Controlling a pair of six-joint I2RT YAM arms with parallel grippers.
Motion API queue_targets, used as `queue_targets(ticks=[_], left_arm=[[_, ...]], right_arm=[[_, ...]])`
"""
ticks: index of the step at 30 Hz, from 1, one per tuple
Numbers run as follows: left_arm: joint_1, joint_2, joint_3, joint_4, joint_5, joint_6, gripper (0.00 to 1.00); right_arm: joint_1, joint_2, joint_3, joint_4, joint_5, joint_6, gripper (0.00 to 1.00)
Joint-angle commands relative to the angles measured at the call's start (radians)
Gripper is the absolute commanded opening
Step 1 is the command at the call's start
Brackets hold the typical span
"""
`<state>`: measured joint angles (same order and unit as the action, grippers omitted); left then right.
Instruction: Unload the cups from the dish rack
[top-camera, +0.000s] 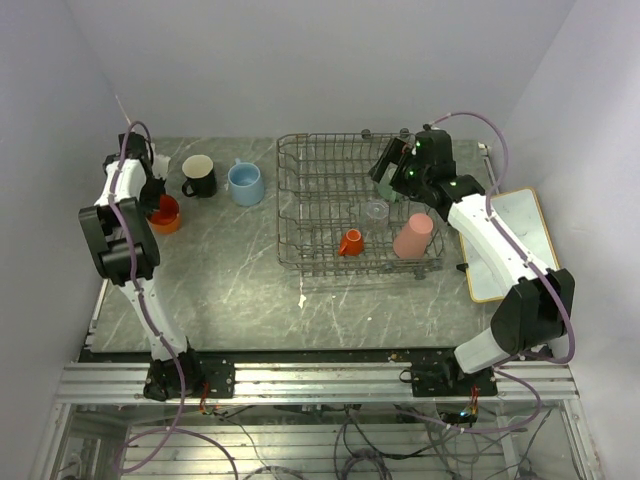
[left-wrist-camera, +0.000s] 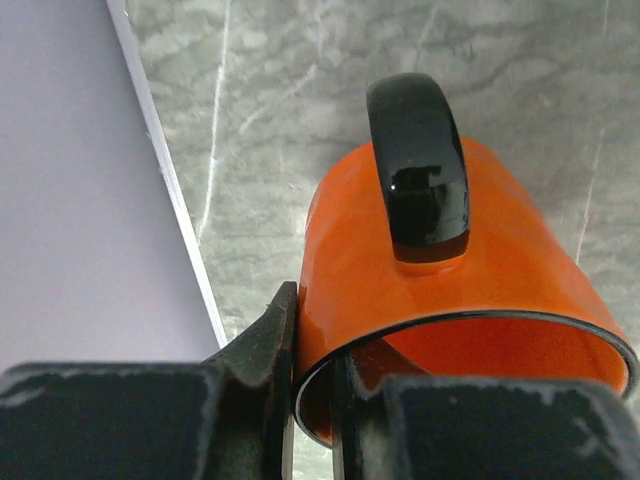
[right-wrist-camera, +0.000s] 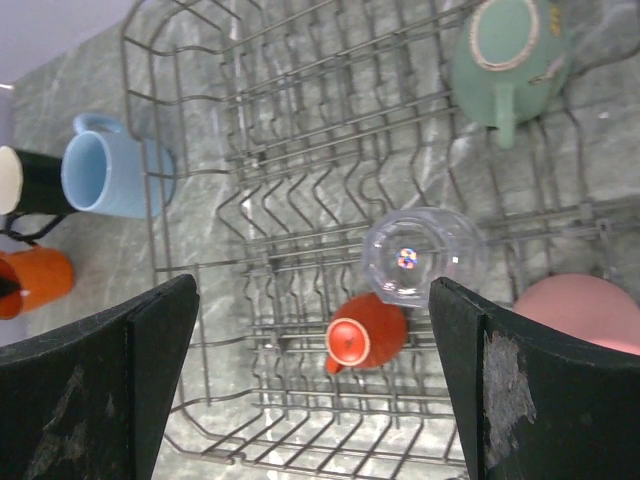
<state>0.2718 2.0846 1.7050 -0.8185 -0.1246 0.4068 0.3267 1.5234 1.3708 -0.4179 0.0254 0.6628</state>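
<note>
A: What is the left gripper (left-wrist-camera: 312, 390) doing?

B: It is pinching the rim of the orange mug (left-wrist-camera: 440, 300), one finger outside the wall and one inside, jaws pressed nearly together. The mug's black handle is pointing away from the gripper.

A: How much room is it getting there?

B: Little on its left. The mug is sitting close to the left edge of the grey marbled surface (left-wrist-camera: 300, 90), with the lilac wall (left-wrist-camera: 70, 200) rising just beyond. Farther back and to the right, the black mug (top-camera: 199, 176) and the light blue mug (top-camera: 245, 184) are standing side by side. A broad bare stretch of surface is lying in front of them.

A: And the right gripper (right-wrist-camera: 312, 288)?

B: It is hanging spread wide over the far right part of the dish rack (top-camera: 330, 150), gripping nothing. Below it the clear glass (right-wrist-camera: 420, 255) and the tiny orange cup (right-wrist-camera: 365, 340) are showing between the fingers. The pink tumbler (right-wrist-camera: 580, 310) is lying off to one side, the pale green cup (right-wrist-camera: 505, 50) farther along the wires.

A: Counting?

B: Seven cups: three are sitting outside the rack, four inside. One rack, with a wood-framed white board (top-camera: 530, 215) lying near its right end.
</note>
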Motion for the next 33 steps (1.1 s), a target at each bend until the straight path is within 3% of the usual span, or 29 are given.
queue_targets(ticks=[1, 10, 15, 25, 29, 31, 33], left_arm=[[-0.022, 0.046, 0.086, 0.044, -0.035, -0.043, 0.07], [-0.026, 0.139, 0.191, 0.029, 0.024, -0.075, 0.08], [-0.028, 0.119, 0.17, 0.046, 0.021, -0.072, 0.36], [-0.028, 0.022, 0.152, 0.078, 0.009, -0.071, 0.56], [-0.028, -0.052, 0.16, 0.065, 0.022, -0.067, 0.75], [-0.028, -0.109, 0.173, 0.039, 0.045, -0.065, 0.93], [-0.028, -0.159, 0.192, -0.005, 0.078, -0.059, 1.0]], right_arm=[[-0.014, -0.026, 0.017, -0.056, 0.08, -0.073, 1.0], [-0.034, -0.007, 0.003, -0.084, 0.134, -0.118, 1.0], [-0.035, 0.034, 0.018, -0.105, 0.203, -0.15, 1.0], [-0.03, 0.133, 0.069, -0.077, 0.322, -0.158, 1.0], [-0.007, 0.205, 0.115, -0.068, 0.362, -0.173, 0.97], [0.005, 0.247, 0.148, -0.075, 0.396, -0.186, 0.93], [0.01, 0.294, 0.192, -0.091, 0.424, -0.2, 0.9]])
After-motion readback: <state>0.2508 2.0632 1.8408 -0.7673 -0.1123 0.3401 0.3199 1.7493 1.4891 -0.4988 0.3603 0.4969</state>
